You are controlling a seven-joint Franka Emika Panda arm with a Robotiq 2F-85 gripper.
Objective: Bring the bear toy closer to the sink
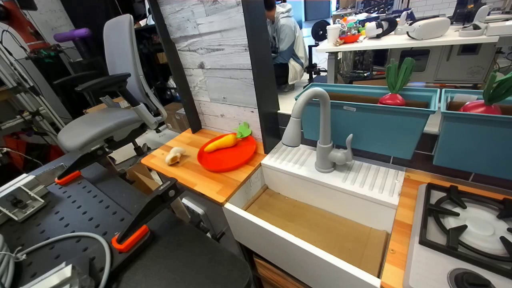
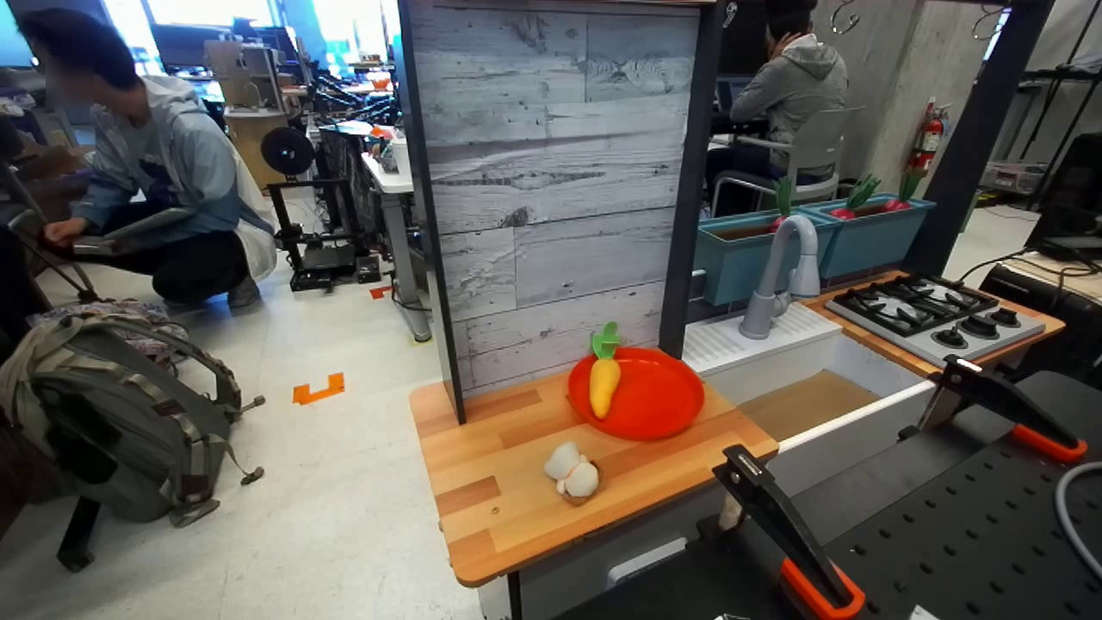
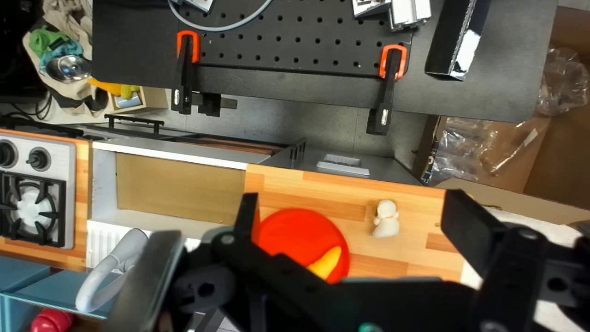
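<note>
Counter (image 2: 671,469) holds carrot (image 2: 604,387) in dish (image 2: 661,392) and, seemingly, the bear toy (image 2: 573,472); jaws apart.

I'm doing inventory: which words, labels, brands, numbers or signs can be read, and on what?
None can be read.
White label on a teal rectangular planter: too small.
Pale marking on a black-and-orange clamp: too blurred.
Faint emblem on the grey cabinet: too small.
Red fire extinguisher: any label too small.
</note>
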